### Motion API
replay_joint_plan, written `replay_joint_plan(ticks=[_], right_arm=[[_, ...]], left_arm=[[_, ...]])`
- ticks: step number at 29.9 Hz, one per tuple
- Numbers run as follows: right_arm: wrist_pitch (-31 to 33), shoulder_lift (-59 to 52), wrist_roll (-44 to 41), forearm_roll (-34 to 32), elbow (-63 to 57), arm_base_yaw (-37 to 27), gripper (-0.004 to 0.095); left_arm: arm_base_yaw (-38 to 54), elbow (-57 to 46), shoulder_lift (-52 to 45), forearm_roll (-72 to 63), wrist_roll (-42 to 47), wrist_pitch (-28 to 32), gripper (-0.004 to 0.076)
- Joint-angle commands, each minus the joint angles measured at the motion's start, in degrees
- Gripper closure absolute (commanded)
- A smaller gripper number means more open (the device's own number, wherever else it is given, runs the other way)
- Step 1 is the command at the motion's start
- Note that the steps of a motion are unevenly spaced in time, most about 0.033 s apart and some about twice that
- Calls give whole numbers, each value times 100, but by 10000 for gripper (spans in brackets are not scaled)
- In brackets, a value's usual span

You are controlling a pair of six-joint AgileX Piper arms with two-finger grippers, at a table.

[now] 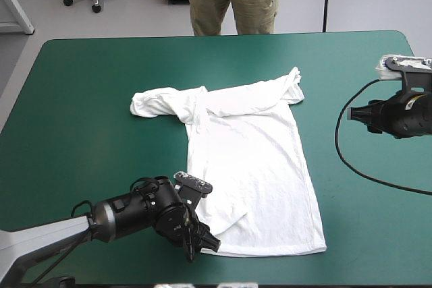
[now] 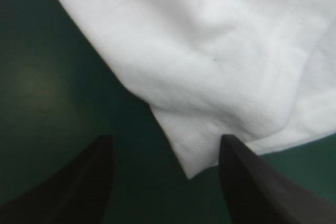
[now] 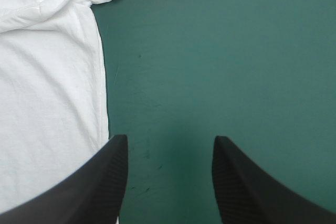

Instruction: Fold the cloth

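Observation:
The white T-shirt lies mostly spread on the teal-green table, hem toward the near edge, its left sleeve bunched and its right sleeve curled up. My left gripper is low at the hem's near left corner, open. In the left wrist view that corner of the T-shirt points down between the fingers of my left gripper. My right gripper hovers open to the right of the shirt, over bare cover. The right wrist view shows the T-shirt's side edge just beside one finger of my right gripper.
A person stands beyond the far edge of the table, not over it. Bare teal-green cover surrounds the shirt on the left, right and far sides.

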State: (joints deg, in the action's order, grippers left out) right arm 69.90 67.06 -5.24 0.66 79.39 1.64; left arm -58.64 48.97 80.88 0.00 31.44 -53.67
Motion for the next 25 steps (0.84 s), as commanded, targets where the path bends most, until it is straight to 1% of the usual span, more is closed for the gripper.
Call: replay_joint_plan(ticks=[1, 3, 4, 7, 9, 13, 17, 21, 25], right_arm=[[-217, -143, 6, -17, 135, -44, 477], [-142, -143, 6, -17, 135, -44, 477], [-65, -143, 16, -17, 135, -44, 477], [164, -143, 67, -29, 106, -44, 476], [164, -208, 68, -4, -44, -44, 476], [164, -453, 116, 204, -582, 168, 475], [164, -721, 174, 206, -1288, 700, 475], [164, -894, -61, 192, -1850, 1261, 474], [164, -918, -327, 285, -2221, 1756, 424]], left_arm=[[-22, 34, 126, -73, -103, 185, 342], [-22, 34, 309, -86, -183, 324, 398], [-22, 34, 381, -86, -238, 399, 440], [-22, 34, 572, -96, -261, 602, 610], [-22, 34, 638, -96, -284, 647, 724], [-22, 34, 712, -67, -284, 655, 733], [-22, 34, 749, -67, -307, 697, 733], [-22, 34, 749, -67, -307, 708, 733], [-22, 34, 749, -67, -323, 708, 733]])
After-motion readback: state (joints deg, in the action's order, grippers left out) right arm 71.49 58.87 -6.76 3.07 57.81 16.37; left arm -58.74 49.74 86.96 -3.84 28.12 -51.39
